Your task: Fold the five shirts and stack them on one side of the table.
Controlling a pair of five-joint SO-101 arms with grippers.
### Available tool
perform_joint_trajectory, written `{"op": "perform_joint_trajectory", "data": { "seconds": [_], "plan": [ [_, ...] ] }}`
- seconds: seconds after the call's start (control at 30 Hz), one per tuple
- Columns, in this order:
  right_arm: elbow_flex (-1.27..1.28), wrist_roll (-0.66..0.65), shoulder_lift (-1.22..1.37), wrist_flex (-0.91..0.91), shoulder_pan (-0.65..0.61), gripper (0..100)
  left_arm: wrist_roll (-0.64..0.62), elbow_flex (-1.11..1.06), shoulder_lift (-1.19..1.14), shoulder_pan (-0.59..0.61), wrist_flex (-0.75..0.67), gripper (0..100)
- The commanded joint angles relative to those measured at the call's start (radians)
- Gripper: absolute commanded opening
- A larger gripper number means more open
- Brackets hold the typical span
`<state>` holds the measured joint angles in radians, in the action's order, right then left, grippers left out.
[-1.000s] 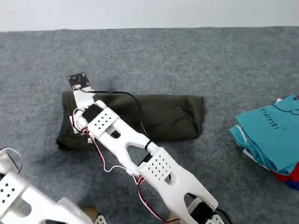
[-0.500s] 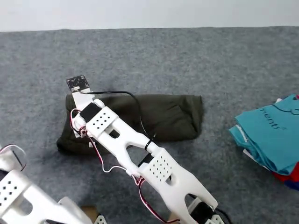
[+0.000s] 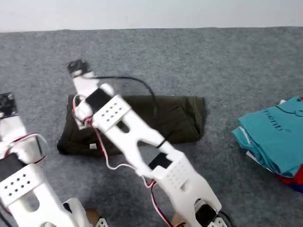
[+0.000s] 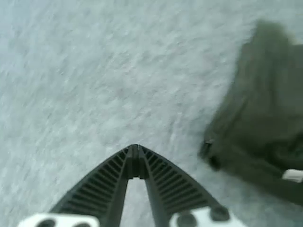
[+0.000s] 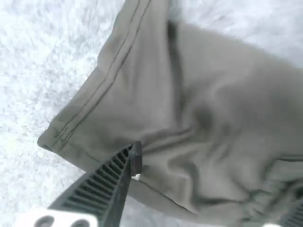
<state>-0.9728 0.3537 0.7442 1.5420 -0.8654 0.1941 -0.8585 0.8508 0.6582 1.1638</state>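
Presently: right gripper [image 5: 213,189] low over the olive shirt [image 3: 175,118], at the end farthest from the stack.
Jaws are spread wide with nothing pinched; one finger [image 5: 111,182] has its tip above the doubled hem. The shirt lies as a long band, left of centre in the high view and well apart from the teal-topped stack of shirts [image 3: 277,142] at that view's right edge. The left gripper [image 4: 136,149] is pressed together, empty, over the bare grey table [image 3: 189,56] just beside the shirt's end. Judgement: bite both layers at the hem corner, lift only enough to clear, and carry the end straight across so the edges meet. Open room lies behind the shirt and between shirt and stack. The black cable [image 3: 142,86] arcing over the cloth could snag, and the left arm crowds that end.
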Motion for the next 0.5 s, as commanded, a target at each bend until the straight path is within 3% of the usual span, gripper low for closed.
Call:
{"op": "perform_joint_trajectory", "data": {
  "seconds": [0.0, 0.13, 0.47],
  "plan": [
    [-0.021, -0.058, -0.140, 0.077, 0.085, 44.4, -0.003, 0.013, -0.043, -0.091, -0.061, 7],
    [-0.018, -0.173, -0.199, 0.245, 0.179, 39.5, -0.003, 0.105, -0.245, -0.126, -0.049, 8],
    [0.176, -0.500, -0.395, 0.249, 0.535, 28.3, 0.035, 0.628, -0.824, -0.166, 0.247, 11]
  ]
}}
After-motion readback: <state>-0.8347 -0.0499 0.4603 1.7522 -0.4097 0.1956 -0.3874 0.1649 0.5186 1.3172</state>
